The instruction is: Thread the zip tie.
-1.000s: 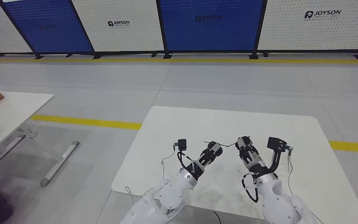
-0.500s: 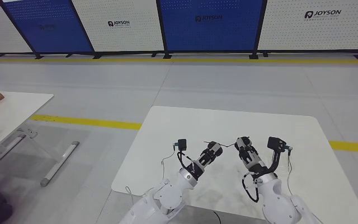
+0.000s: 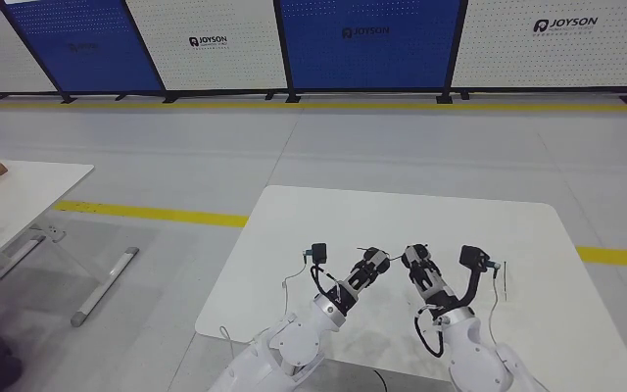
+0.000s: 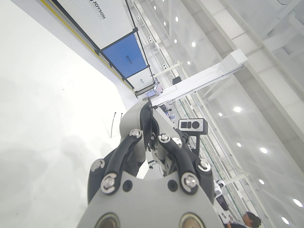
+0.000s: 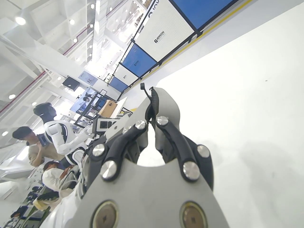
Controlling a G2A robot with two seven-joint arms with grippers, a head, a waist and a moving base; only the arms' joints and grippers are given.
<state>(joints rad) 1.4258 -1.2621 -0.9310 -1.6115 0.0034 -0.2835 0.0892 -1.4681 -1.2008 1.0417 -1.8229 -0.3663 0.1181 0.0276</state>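
Table (image 3: 323, 220) stands in the foreground, right of centre. Both arms lie over its near edge. Left gripper (image 3: 375, 260) and right gripper (image 3: 410, 259) hang side by side above the table's near middle, tips toward each other, just apart. Zip tie (image 5: 142, 87) is pinched in both, its head end poking past the right gripper's tips. Second table (image 3: 34, 191) is well off to the left. Floor line (image 3: 147, 213) meets the main table's sides. Panel fence (image 3: 372, 44) runs across the far back.

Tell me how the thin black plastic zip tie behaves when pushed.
The zip tie is a slim strip, so probably light, bendy and apt to buckle. Its short ends poking past the shut left gripper and right gripper should flex less.
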